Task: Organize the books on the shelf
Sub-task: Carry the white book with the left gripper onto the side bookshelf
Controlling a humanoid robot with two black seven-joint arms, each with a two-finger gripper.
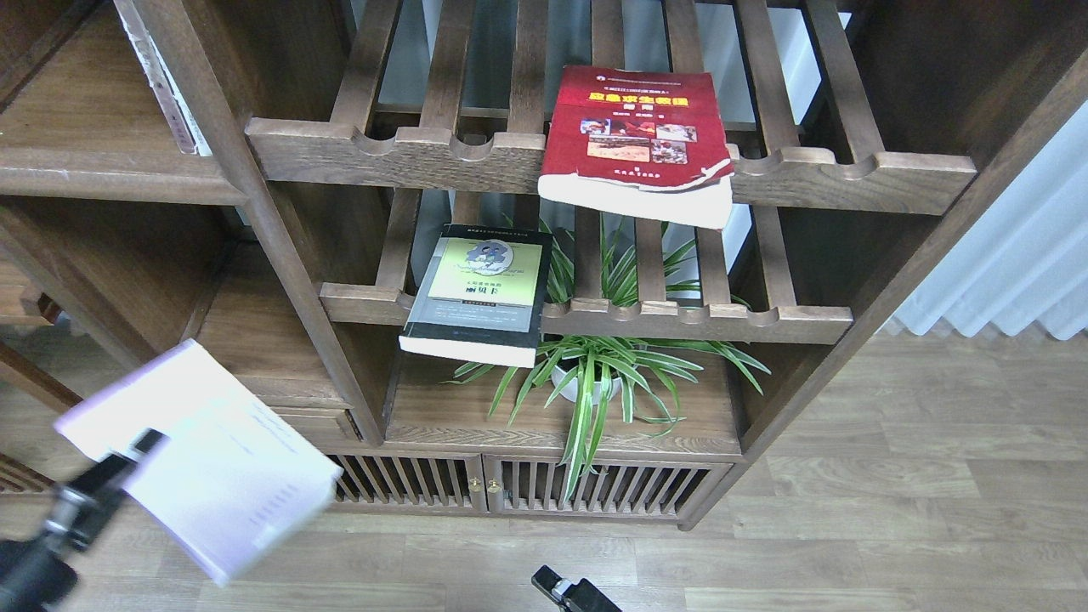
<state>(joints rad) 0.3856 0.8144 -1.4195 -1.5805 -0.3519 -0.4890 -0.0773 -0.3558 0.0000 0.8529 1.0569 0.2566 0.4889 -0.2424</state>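
Left tool (140,446), lower left of frame: closed on the near edge of the lavender book (204,459), which is held tilted in front of the cabinet.

Right tool (561,588), bottom centre: mostly cropped, opening cannot be told.

Red book (637,136) lies on the upper slatted rack (382,153), overhanging its front rail.

Black-bordered book (480,289) lies on the lower rack (697,321), also overhanging.

Plant (595,374) stands below on the shelf (442,416).
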